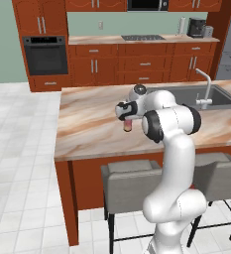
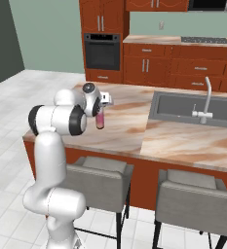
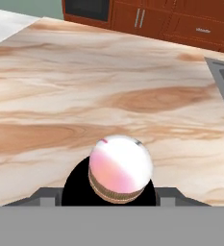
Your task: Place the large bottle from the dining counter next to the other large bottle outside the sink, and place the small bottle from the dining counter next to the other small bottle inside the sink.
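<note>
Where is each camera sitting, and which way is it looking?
Left base view: behind the arm on its left, facing the counter and sink; white arm at lower right.
Right base view: behind on its right, same counter and sink; arm at lower left.
Hand view: on the hand, looking along the pink bottle at the countertop.
Both base views share the bottle in the hand.

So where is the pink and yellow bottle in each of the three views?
Left base view: bottle at centre, hanging below the hand.
Right base view: left of centre, over the dining counter.
Hand view: bottom centre, seen end-on.
Shared landmark: the sink.
</note>
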Available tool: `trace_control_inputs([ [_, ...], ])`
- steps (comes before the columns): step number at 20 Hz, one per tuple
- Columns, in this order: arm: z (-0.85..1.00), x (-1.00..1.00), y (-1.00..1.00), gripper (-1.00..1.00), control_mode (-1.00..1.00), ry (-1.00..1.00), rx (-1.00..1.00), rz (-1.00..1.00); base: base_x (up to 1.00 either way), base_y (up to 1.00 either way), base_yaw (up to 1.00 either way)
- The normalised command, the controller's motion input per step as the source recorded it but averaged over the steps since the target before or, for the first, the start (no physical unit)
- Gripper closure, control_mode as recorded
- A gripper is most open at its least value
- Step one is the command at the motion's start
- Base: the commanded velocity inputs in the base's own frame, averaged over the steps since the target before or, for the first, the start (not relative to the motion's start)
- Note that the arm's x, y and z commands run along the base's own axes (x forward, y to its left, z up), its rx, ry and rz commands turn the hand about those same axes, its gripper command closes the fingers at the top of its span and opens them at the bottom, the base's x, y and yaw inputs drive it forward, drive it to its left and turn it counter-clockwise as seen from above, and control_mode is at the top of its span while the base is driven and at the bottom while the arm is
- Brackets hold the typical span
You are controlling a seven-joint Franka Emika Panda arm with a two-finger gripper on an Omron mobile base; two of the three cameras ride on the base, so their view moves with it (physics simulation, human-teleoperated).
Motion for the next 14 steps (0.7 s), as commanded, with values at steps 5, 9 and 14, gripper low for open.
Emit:
trace_control_inputs([
  [5, 0.25, -0.24, 0.03, 1.0, -1.0, -0.07, 0.0, 0.0, 0.0, 0.0, 0.0],
  [9, 0.23, -0.33, 0.02, 1.0, -1.0, -0.05, 0.0, -0.01, 0.0, 0.0, 0.0],
  [14, 0.07, -0.23, 0.01, 1.0, -1.0, -0.03, 0.0, 0.0, 0.0, 0.0, 0.0],
])
